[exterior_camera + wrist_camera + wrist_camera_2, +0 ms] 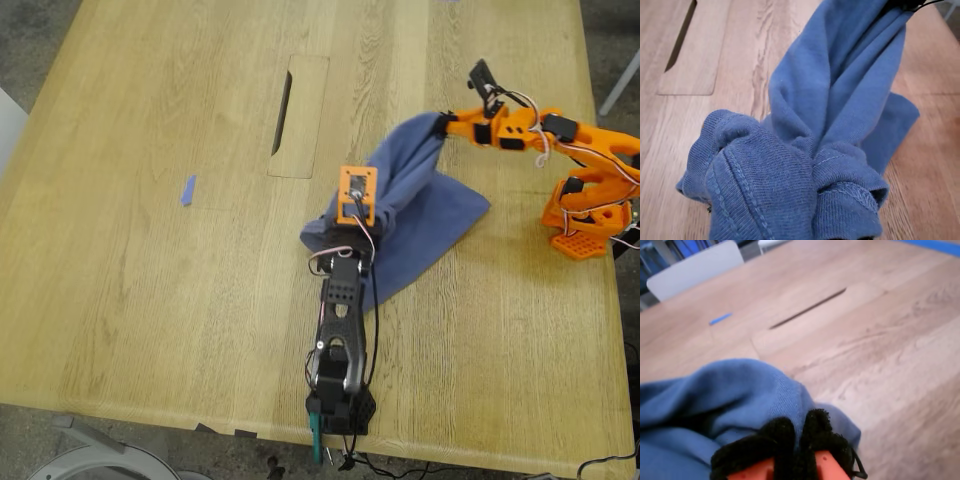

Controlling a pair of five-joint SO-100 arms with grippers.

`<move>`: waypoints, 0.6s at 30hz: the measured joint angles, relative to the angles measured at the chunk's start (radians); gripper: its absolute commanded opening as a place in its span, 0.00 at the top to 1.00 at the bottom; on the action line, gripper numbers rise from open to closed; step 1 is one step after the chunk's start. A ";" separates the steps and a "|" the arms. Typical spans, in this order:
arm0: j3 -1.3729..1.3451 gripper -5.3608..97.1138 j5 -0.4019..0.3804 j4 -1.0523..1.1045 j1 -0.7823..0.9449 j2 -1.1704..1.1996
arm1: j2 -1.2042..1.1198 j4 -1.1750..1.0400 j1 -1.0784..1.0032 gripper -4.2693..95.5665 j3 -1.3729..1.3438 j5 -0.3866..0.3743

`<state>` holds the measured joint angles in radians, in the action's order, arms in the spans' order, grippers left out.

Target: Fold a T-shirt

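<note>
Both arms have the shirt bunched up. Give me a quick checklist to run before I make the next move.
1. My first gripper has the T-shirt: ok, hemmed fabric is bunched right at the camera in the first wrist view, though the fingertips are hidden.
2. My second gripper holds fabric: ok, cloth is pinched between its black pads.
3. Shirt spread flat: not ok, it hangs twisted between the two grips.
4. Chest print visible for orientation: not ok, none shows.
5. Table room to lay it out: ok, bare wood toward the exterior view's left, only a small blue tape piece.
</note>
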<state>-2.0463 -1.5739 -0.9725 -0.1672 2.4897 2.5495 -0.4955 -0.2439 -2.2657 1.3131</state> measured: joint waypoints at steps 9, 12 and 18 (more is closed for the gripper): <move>-0.201 0.95 -0.008 -0.075 -0.187 0.207 | 0.250 -0.230 0.066 0.96 -0.143 0.000; -0.245 0.95 -0.009 -0.075 -0.232 0.230 | 0.308 -0.276 0.094 0.96 -0.187 0.000; -0.334 0.95 -0.009 -0.075 -0.308 0.242 | 0.391 -0.348 0.152 0.96 -0.270 0.000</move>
<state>-2.3807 -1.5831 -1.0477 -0.4755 2.7320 2.9406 -0.8437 -0.0920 -2.5357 1.3131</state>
